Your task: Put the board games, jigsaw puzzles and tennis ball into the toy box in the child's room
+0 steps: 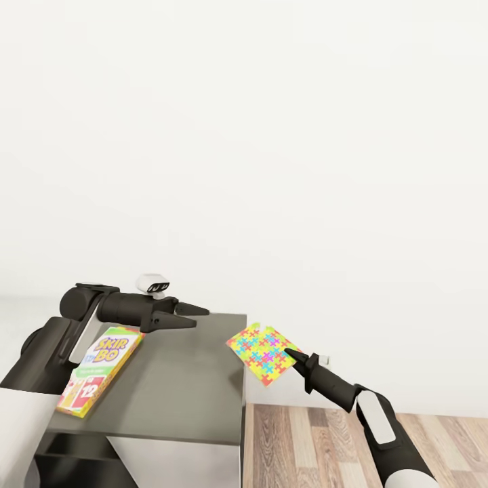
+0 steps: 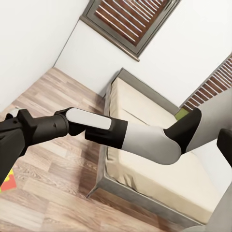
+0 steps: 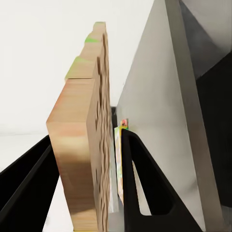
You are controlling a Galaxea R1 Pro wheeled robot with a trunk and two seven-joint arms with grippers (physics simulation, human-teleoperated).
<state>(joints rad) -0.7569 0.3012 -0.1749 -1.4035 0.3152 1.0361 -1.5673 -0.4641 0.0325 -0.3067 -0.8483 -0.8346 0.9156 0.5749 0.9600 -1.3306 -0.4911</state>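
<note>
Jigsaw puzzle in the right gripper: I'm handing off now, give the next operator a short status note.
Right gripper: shut on one jigsaw puzzle, held in the air beyond the right edge of the dark-topped cabinet, over the wood floor.
Left gripper: tips wide apart above the cabinet top, nothing seen in it; it is open.
A board game marked Skip-Bo lies flat on the cabinet near the left arm.
The bed appears in the left wrist view.
Done: one puzzle picked up.
Left: carry it to the toy box, then the Skip-Bo game and the other toys.
</note>
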